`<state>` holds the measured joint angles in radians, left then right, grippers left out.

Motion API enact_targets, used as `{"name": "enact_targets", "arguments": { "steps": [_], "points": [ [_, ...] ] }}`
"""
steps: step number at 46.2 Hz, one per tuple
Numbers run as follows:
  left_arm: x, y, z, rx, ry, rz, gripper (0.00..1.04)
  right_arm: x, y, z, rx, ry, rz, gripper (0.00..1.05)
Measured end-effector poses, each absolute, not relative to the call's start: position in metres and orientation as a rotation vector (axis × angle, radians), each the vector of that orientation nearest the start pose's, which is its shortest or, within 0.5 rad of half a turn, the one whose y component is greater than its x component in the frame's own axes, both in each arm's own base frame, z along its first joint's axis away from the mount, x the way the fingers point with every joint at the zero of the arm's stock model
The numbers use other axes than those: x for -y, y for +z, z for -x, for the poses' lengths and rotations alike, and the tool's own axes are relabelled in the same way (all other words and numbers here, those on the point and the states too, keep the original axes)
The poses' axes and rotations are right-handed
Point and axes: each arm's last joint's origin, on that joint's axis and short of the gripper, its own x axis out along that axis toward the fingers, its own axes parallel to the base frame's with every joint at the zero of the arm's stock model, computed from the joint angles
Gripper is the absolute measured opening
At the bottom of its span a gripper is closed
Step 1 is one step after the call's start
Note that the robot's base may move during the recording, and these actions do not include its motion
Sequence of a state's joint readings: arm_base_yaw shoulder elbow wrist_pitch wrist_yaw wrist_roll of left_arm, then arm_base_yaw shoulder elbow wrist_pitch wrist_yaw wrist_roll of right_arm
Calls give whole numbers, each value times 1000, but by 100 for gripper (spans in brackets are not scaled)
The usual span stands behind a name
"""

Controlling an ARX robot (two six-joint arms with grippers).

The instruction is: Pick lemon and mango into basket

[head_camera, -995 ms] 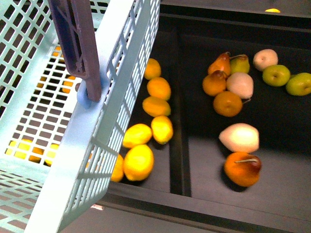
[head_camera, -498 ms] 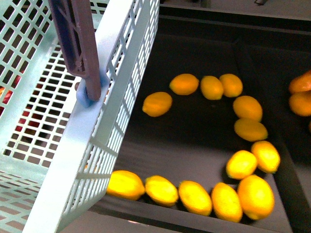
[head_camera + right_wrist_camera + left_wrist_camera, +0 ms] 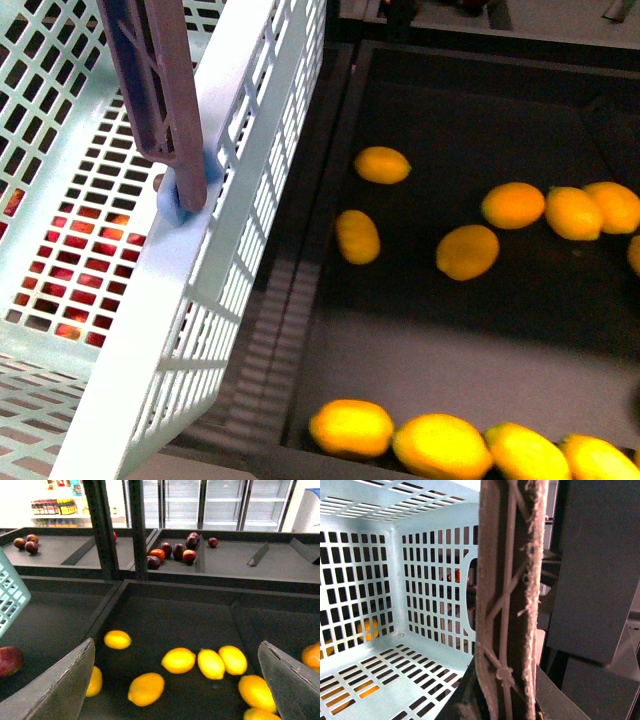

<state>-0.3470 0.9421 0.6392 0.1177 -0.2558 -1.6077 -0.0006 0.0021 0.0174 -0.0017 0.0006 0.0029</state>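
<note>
The pale blue basket [image 3: 240, 190] fills the left of the front view, hanging tilted from its brown handle [image 3: 160, 90]. My left gripper [image 3: 505, 692] is shut on the basket's handle [image 3: 507, 580], and the basket's inside is empty. Several lemons lie in a dark bin, among them one lemon [image 3: 382, 165] near its far left and another [image 3: 467, 251] mid-bin. My right gripper [image 3: 176, 650] hangs open above the lemons [image 3: 178, 660], its fingers [image 3: 60, 685] wide apart and holding nothing. The mango is out of view.
Red apples [image 3: 70, 240] show through the basket's floor. A raised divider [image 3: 300, 290] bounds the lemon bin on the left. In the right wrist view, metal posts [image 3: 102, 525] stand behind the bin, dark red fruit [image 3: 172, 550] lies on a farther shelf, and orange fruit [image 3: 311, 656] lies at the right.
The front view has swept along the shelf: pears and green apples slid out of sight, then the lemon bin shifted right. The basket has kept its place in the view.
</note>
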Motion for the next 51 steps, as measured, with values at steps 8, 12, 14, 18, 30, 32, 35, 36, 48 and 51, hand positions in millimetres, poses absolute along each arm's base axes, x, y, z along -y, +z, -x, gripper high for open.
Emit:
{"name": "enact_targets", "arguments": {
  "steps": [8, 12, 14, 18, 30, 32, 35, 36, 48, 51],
  "points": [
    [65, 283, -201, -207, 73, 1547, 7, 0, 169, -97, 15, -2, -2, 96],
    [65, 283, -201, -210, 72, 1548, 7, 0, 169, -97, 13, -2, -3, 96],
    [65, 283, -201, -210, 72, 1548, 7, 0, 169, -97, 13, -1, -3, 96],
    [65, 283, -201, -207, 74, 1547, 7, 0, 169, -97, 13, -1, -3, 96],
    [65, 283, -201, -210, 71, 1548, 7, 0, 169, -97, 14, -2, -3, 96],
    [65, 283, -201, -209, 73, 1549, 7, 0, 169, -97, 12, 0, -3, 96],
    [65, 283, -201, -206, 75, 1546, 7, 0, 169, -97, 13, -1, -3, 96],
    [65, 283, -201, -206, 75, 1544, 7, 0, 169, -97, 12, 2, -2, 96],
    [62, 283, -201, -196, 96, 1506, 7, 0, 169, -97, 12, 4, -3, 96],
    [66, 288, -205, -383, 118, 1371, 7, 0, 169, -97, 12, 1, -3, 96]
  ]
}}
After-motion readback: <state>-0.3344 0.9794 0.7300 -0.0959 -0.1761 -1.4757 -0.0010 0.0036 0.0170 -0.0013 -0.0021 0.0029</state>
